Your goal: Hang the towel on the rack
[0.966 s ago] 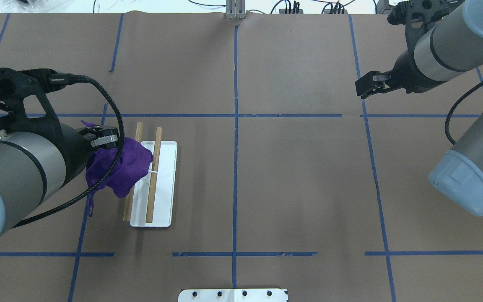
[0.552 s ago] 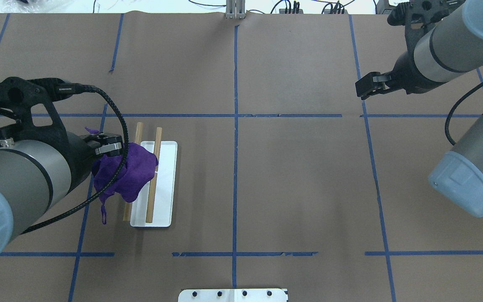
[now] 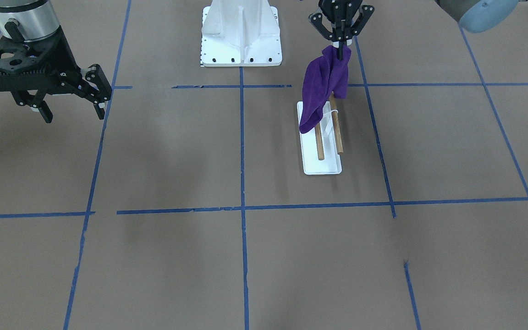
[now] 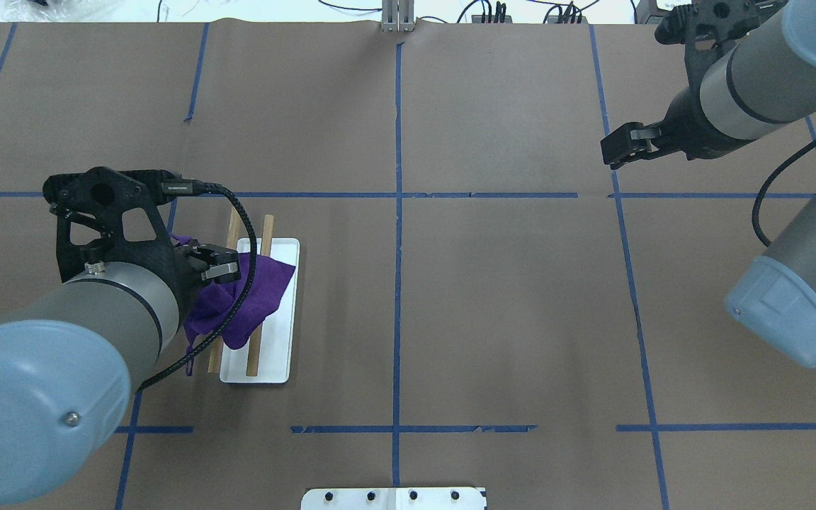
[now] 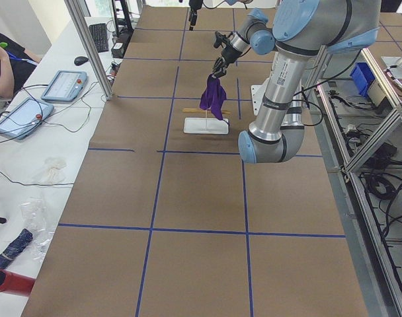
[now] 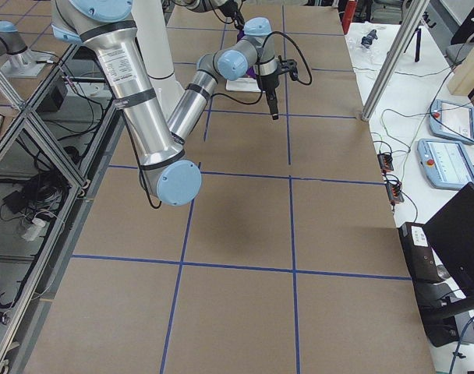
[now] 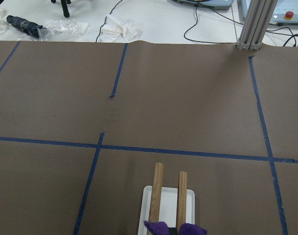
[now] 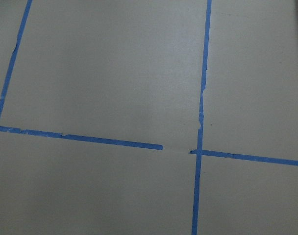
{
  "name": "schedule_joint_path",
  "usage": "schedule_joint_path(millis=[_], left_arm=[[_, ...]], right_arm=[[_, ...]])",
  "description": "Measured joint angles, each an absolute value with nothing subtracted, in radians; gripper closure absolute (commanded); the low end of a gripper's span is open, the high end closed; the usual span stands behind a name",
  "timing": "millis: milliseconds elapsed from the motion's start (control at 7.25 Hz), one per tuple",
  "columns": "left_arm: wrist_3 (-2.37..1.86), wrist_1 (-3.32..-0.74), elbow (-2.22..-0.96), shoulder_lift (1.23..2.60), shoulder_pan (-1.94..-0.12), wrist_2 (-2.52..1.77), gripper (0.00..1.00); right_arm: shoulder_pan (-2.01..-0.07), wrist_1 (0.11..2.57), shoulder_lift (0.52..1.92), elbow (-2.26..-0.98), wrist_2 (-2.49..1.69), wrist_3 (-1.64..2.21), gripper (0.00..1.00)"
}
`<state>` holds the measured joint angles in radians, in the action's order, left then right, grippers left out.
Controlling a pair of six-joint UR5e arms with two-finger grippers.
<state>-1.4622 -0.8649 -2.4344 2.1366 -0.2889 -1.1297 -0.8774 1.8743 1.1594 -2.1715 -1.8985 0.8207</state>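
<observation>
A purple towel (image 3: 323, 85) hangs from my left gripper (image 3: 340, 48), which is shut on its top corner above the near end of the rack. The rack has two light-brown rods (image 3: 336, 126) over a flat white base (image 3: 322, 166). In the overhead view the towel (image 4: 256, 294) lies across both rods (image 4: 253, 358), with the left gripper (image 4: 218, 269) over the rack's left side. The left wrist view shows the rods (image 7: 157, 193) and towel tips (image 7: 161, 227) at the bottom edge. My right gripper (image 3: 72, 112) is open and empty, far from the rack.
A large white pedestal with bolt holes (image 3: 241, 34) stands at the robot's side of the table, also at the overhead view's bottom edge (image 4: 394, 498). Blue tape lines (image 4: 397, 212) grid the brown table cover. The left arm's cable (image 4: 241, 234) loops over the towel.
My left gripper has moved right, carrying the towel further over the rack; the towel now spreads across both rods. The right arm has not moved.
</observation>
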Motion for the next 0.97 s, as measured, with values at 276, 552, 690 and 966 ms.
schedule_joint_path(millis=[276, 552, 690, 966], left_arm=[[-1.459, -0.868, -2.384, 2.134, -0.291, -1.127, 1.0], [-1.454, -0.909, -2.307, 2.115, -0.298, -1.109, 1.0], [-1.437, -0.939, -2.283, 2.093, -0.3, -1.102, 0.54], [-1.339, -0.96, -2.27, 2.074, -0.313, -1.101, 0.0]], right_arm=[[-0.877, 1.874, 1.161, -2.171, -1.9, 0.821, 0.0], [-0.879, 1.875, 1.168, -2.169, -1.915, 0.82, 0.0], [-0.884, 1.875, 1.182, -2.17, -1.924, 0.817, 0.0], [-0.902, 1.874, 1.224, -2.172, -1.939, 0.799, 0.0]])
